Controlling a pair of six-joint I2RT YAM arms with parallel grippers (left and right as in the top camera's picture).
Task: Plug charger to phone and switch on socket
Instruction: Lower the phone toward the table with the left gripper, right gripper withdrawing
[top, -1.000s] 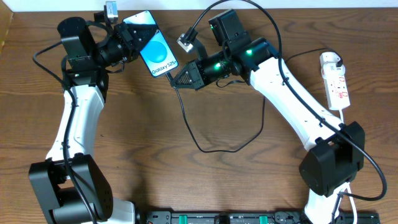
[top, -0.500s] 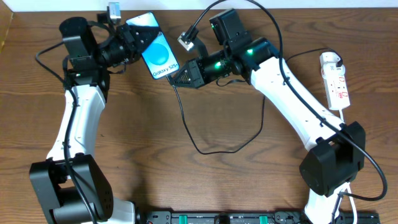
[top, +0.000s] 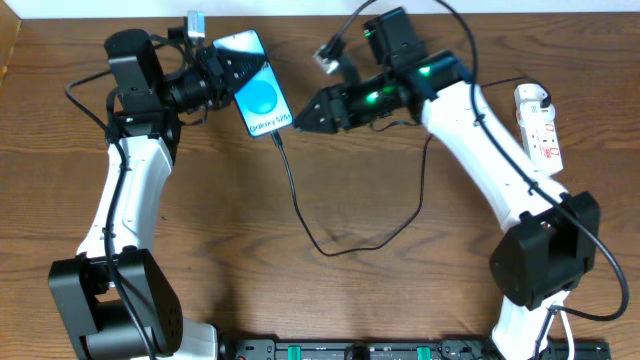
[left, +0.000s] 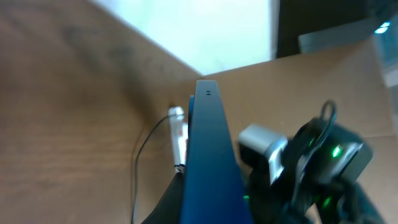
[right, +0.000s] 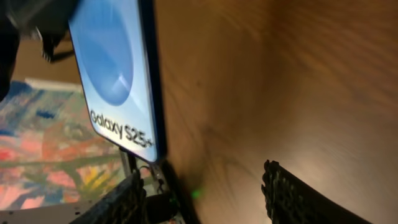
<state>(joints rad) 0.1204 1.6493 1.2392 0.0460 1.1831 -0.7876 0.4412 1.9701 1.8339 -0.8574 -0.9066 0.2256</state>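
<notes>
Beside the phone (top: 262, 95) in the left pincer (top: 230, 75), right pincer (top: 300, 120) points leftward, spread.

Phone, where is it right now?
In the overhead view, the phone sits upper left of centre, gripped by the left end effector. The open right end effector is just to its right, and the charger trails from its lower end.

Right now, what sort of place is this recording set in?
Probably a robot test bench, not a home: a wooden table with the left arm and right arm standing at it, plus a phone, charger and socket as props.
</notes>
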